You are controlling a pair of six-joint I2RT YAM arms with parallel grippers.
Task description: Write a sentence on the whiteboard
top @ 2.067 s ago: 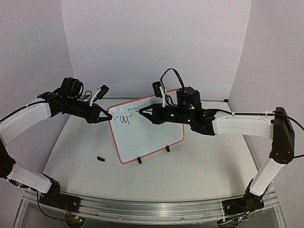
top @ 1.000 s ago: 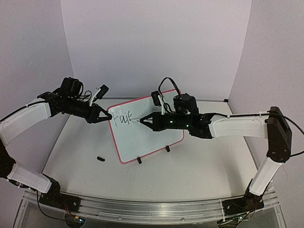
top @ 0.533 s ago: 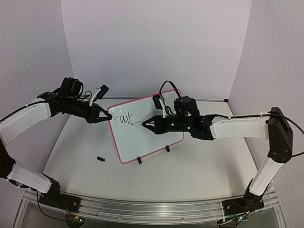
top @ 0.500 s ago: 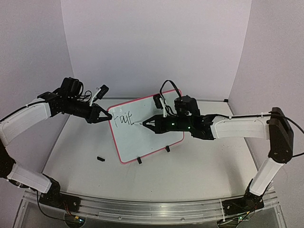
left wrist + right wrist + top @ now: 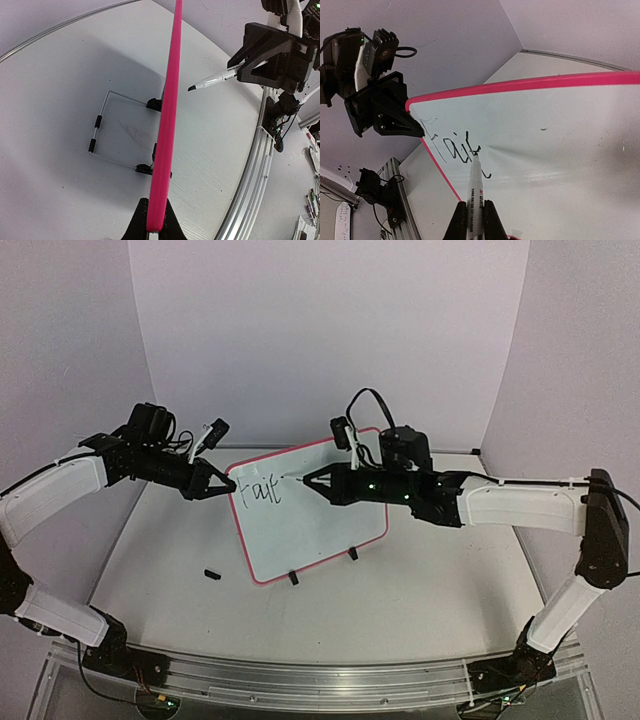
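The whiteboard (image 5: 320, 510) stands tilted on two black clip feet, white with a pink-red frame, black letters at its upper left. My left gripper (image 5: 228, 484) is shut on the board's upper left corner; in the left wrist view the pink frame edge (image 5: 167, 120) runs up from between the fingers (image 5: 135, 227). My right gripper (image 5: 308, 480) is shut on a white marker (image 5: 476, 192) with a black tip, which points at the board beside the last letter. The marker also shows in the left wrist view (image 5: 215, 79). The writing (image 5: 457, 150) shows in the right wrist view.
A small black marker cap (image 5: 211, 573) lies on the table left of the board. A wire stand (image 5: 107, 127) props the board from behind. White walls close the back and sides. A metal rail (image 5: 300, 680) runs along the near edge.
My right gripper with the marker has moved up and slightly right from the lower stroke to the top of the writing. One more stroke has been added to the writing. The left arm has stayed still.
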